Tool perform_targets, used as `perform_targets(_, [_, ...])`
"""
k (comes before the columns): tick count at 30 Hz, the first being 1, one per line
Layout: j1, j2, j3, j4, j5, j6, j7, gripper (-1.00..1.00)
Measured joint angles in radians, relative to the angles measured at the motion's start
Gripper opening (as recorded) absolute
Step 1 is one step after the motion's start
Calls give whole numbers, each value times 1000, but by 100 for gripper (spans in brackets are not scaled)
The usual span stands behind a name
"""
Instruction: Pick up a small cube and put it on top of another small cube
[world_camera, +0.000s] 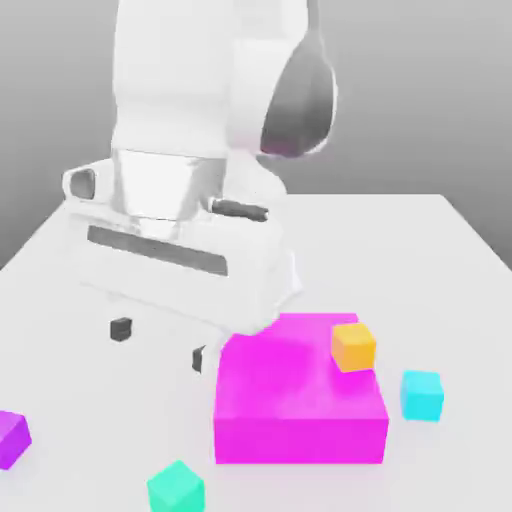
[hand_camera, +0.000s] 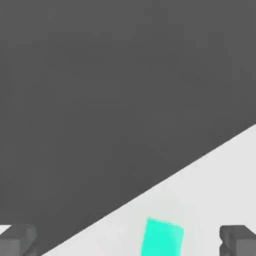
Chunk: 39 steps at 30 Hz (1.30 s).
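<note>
Green cube (world_camera: 176, 487): sat on the white table (world_camera: 450, 260) near the front edge of the exterior view, apart from everything else; in the hand view it (hand_camera: 161, 236) lay between the two fingertips, touched by neither.
Orange cube (world_camera: 354, 346): rested on top of the magenta block (world_camera: 300, 410), at the corner toward the exterior view's right.
Gripper (world_camera: 160, 343): hung above the table beside the magenta block, jaws spread wide, nothing between them; dark fingertips (hand_camera: 17, 240) showed in the hand view.
Cyan cube (world_camera: 422, 394): on the table just beside the magenta block.
Purple cube (world_camera: 12, 438): at the exterior view's left edge.
</note>
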Motion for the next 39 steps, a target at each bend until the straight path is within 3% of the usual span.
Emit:
perform_targets(10, [-9,357,-17,1,60,187,84,0])
perform_targets(11, [-7,394,-20,8,58,215,86,-100])
perform_targets(18, [-7,403,-20,10,57,224,88,-100])
perform_targets(23, [-10,247,-8,-26,69,104,75,-100])
perform_targets(29, [60,35,77,-142,67,5,12,-100])
perform_targets(39, [265,-321,156,-348,177,-143,-184,-100])
